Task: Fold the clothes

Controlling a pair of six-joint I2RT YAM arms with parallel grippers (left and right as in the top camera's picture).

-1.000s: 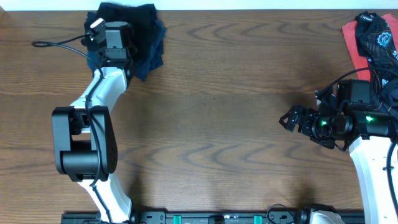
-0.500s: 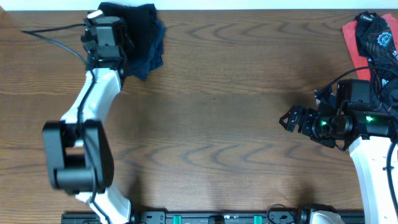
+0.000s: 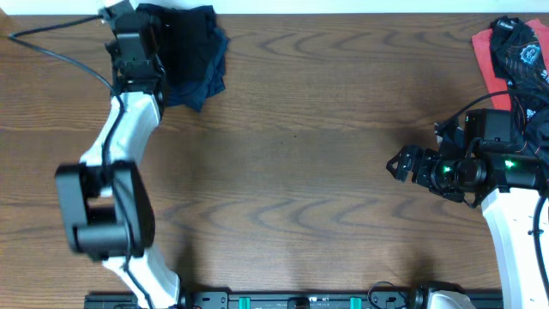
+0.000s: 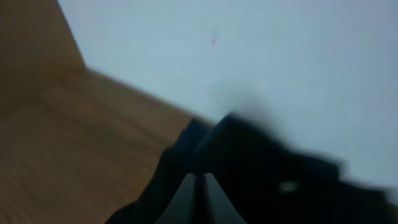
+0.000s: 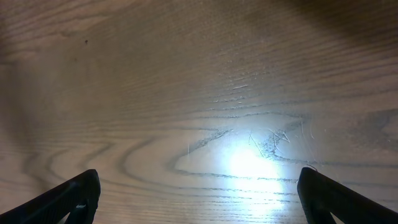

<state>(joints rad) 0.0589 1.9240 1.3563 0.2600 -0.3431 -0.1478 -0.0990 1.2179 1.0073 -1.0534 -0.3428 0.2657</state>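
Note:
A pile of black and dark navy clothes [image 3: 193,51] lies at the table's far left corner, by the white wall. My left gripper [image 3: 147,36] is at that pile's left edge and is shut. In the blurred left wrist view the left gripper [image 4: 200,179] has its fingers pressed together against the dark fabric [image 4: 273,180]; I cannot tell whether any cloth is pinched. More clothes [image 3: 515,51], coral-red and black with a light print, lie at the far right edge. My right gripper [image 3: 396,165] hovers over bare wood, well below that heap. The right gripper [image 5: 199,199] is open with nothing between its fingers.
A black cable [image 3: 60,43] runs from the left wrist toward the table's left edge. The white wall [image 4: 249,56] stands right behind the dark pile. A black rail [image 3: 292,300] lines the table's front edge.
The left arm has swung left and toward the wall along the dark pile's edge, and its gripper has gone from open to shut. The right arm has not moved.

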